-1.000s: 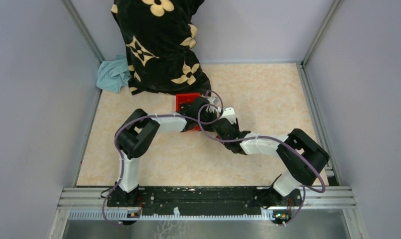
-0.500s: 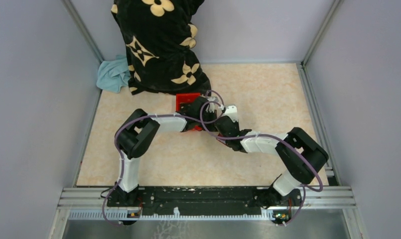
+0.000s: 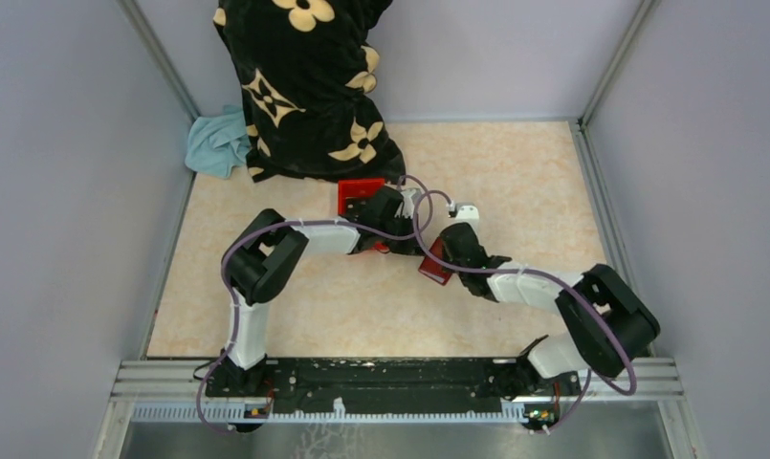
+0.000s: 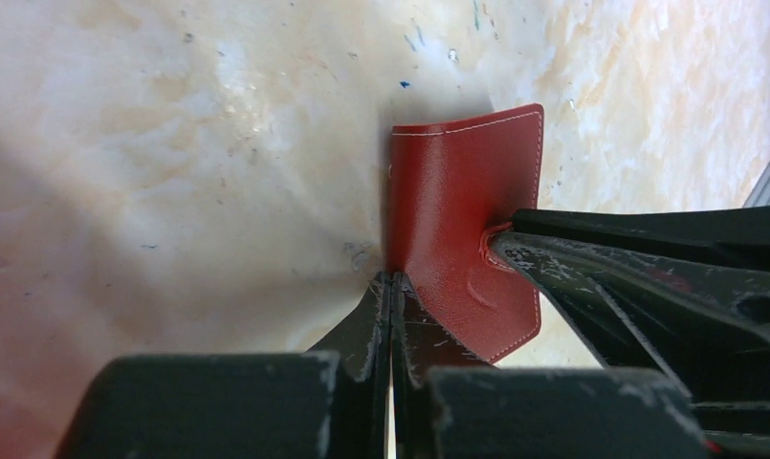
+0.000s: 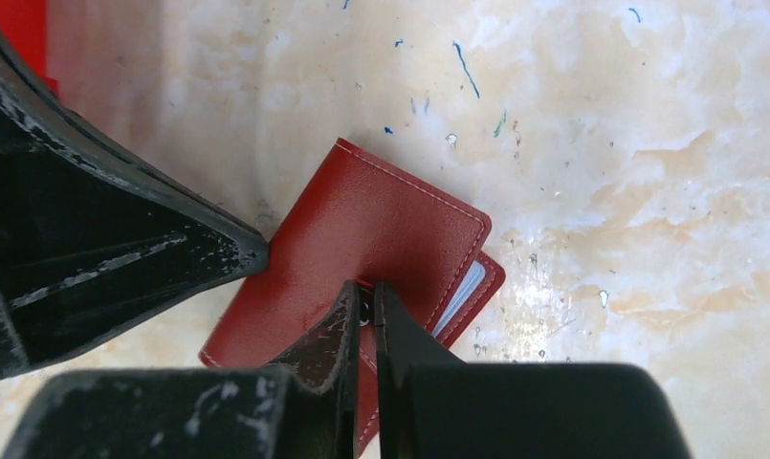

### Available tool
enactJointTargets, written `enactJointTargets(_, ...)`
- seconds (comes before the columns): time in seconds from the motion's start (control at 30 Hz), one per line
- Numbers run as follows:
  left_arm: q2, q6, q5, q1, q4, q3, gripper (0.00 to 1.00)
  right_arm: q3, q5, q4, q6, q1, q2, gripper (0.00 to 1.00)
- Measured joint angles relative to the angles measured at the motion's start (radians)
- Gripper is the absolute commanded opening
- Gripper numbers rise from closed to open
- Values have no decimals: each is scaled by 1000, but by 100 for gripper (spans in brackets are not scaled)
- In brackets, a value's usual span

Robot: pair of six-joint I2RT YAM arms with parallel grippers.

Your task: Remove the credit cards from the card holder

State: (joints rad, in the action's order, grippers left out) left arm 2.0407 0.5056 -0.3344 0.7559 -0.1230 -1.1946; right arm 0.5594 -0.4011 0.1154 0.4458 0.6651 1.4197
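Far left, at the back of the surface [image 3: 515, 182]: a teal cloth [image 3: 216, 143] lies bunched against a black flowered fabric [image 3: 304, 86]; neither is part of the job.
Red box [image 3: 360, 187]: bright plastic, just beyond the left wrist and partly hidden under it; not the target.
Left gripper [image 4: 390, 282]: jaws pressed fully together, tips on the card holder's left edge, which runs straight into the seam between them. It appears pinched there, on the fold side.
Card holder [image 5: 362, 225]: dark red, near the middle of the surface, between the two wrists. The top cover is lifted a little off the half beneath along its right side. The long sides run parallel to the fold, slanted across the right wrist view.
Credit cards [image 5: 460, 287]: only a pale sliver shows, in the gap under the cover's free edge; none is out yet.
Right gripper [image 5: 366, 296]: jaws closed to a hairline on the free edge of the top cover, gripping leather alone, not the cards.
Relation that matters: fold to the left, opening to the right, so the cards face the right arm, which is the nearer one.
Next move, as a judgement: the right arm peels the cover back over the fold while the left anchors it; only then can a card be reached.
Risk: the thin leather may slip from either pinch.
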Motion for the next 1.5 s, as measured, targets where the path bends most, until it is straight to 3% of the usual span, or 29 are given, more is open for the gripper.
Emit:
enactJointTargets(0.5, 7, 20, -44, 2, -8, 6, 0, -160, 356, 58, 55, -201, -208, 0)
enactJointTargets(0.53, 7, 21, -44, 2, -8, 6, 0, -160, 373, 58, 53, -206, -211, 3)
enactJointTargets(0.63, 7, 22, -44, 1, -8, 6, 0, -159, 403, 58, 36, -208, -212, 36)
enactJointTargets(0.7, 7, 22, -45, 1, -10, 7, 0, -159, 404, 51, 15, -203, -212, 50)
enactJointTargets(0.77, 7, 23, -45, 1, -11, 8, 0, -150, 385, 34, -6, -186, -212, 55)
enactJointTargets(0.9, 7, 23, -46, 1, -11, 8, 0, -111, 275, -15, -63, -93, -209, 56)
enactJointTargets(1.1, 7, 23, -50, 0, -11, 8, 0, -47, 113, -69, -114, -8, -154, 53)
enactJointTargets(1.17, 7, 23, -50, 0, -11, 8, 0, -39, 79, -85, -118, -3, -138, 44)
enactJointTargets(1.27, 7, 23, -50, 0, -11, 9, 0, -34, 32, -111, -117, -1, -122, 18)
enactJointTargets(1.43, 7, 25, -50, 0, -11, 9, 0, -34, -10, -135, -97, 0, -119, 0)
enactJointTargets(1.5, 7, 25, -51, 0, -11, 9, 0, -34, -15, -135, -94, 0, -119, 0)
